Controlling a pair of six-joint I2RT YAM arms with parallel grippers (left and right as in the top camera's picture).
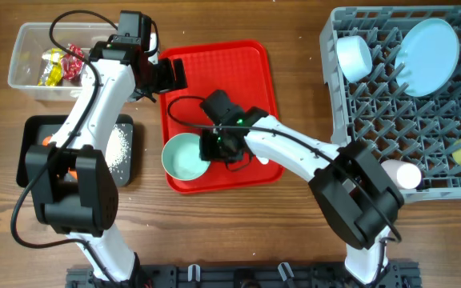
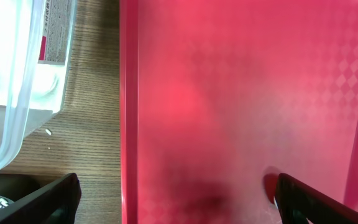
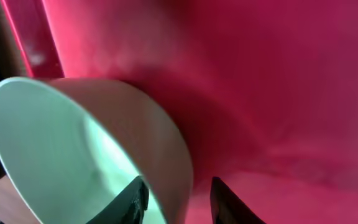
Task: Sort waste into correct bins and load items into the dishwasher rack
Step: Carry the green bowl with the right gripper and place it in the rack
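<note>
Right end effector [image 3: 178, 198] pinching pale blue bowl [image 1: 181, 158] rim, at red tray [image 1: 238, 72] corner; left end effector [image 2: 176, 198] wide open, empty

You are looking at a printed label [image 2: 56, 28] showing at the tub [image 2: 18, 81]; its fine print is blurring beyond reading. No other text is showing.
</note>
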